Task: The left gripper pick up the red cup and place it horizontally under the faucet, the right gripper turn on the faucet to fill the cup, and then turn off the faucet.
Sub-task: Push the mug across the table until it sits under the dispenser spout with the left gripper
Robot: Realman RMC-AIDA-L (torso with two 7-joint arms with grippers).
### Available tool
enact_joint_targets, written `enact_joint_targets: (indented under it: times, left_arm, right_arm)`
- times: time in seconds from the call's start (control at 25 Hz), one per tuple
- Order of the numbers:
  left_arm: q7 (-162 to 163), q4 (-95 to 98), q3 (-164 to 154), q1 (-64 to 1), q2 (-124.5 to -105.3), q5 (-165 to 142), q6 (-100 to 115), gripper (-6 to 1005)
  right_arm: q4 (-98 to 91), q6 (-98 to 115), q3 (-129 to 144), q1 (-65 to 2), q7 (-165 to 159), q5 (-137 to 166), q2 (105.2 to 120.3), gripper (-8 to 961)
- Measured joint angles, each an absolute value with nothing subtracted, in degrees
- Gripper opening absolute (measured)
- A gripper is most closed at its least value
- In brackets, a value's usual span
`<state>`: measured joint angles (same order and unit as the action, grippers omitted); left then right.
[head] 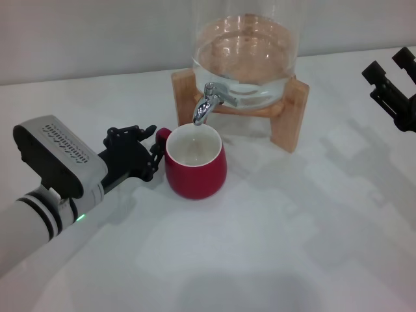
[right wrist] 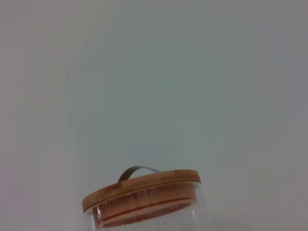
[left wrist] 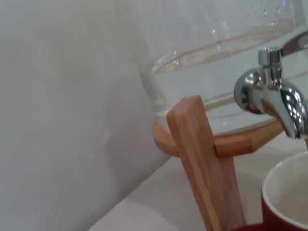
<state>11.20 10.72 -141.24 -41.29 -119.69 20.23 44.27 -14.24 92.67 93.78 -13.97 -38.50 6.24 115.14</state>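
The red cup [head: 198, 172] stands upright on the white table, its white inside open right below the spout of the chrome faucet [head: 209, 103]. My left gripper [head: 156, 146] reaches in from the left, its black claw opening around the cup's small red handle. In the left wrist view the faucet [left wrist: 276, 96] hangs just above the cup's rim [left wrist: 288, 202]. No water runs from the spout. My right gripper [head: 390, 68] hovers at the far right edge, well away from the faucet, jaws apart and holding nothing.
The glass dispenser jar [head: 246, 52], part filled with water, rests on a wooden stand [head: 286, 127] at the back centre. Its wooden lid [right wrist: 144, 190] shows in the right wrist view. White table surface stretches in front of and to the right of the cup.
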Motion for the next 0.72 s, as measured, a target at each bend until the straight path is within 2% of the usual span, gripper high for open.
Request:
enact_joint_targets:
  times: [0.04, 0.24, 0.72]
  left_arm:
    - [11.2, 10.7, -141.3, -41.3, -119.69, 20.2, 44.1, 127]
    - [11.2, 10.7, -141.4, -41.3, -119.71, 20.0, 43.6, 266]
    - [11.2, 10.8, -141.2, -40.9, -119.71, 20.2, 43.6, 270]
  right_arm:
    - [-14.2, 92.7, 93.8, -14.0, -38.5, 6.2, 115.13, 854]
    - [-14.2, 92.8, 93.8, -14.0, -38.5, 6.2, 115.14, 855]
    - [-14.2, 92.7, 93.8, -14.1, -38.5, 6.2, 115.13, 855]
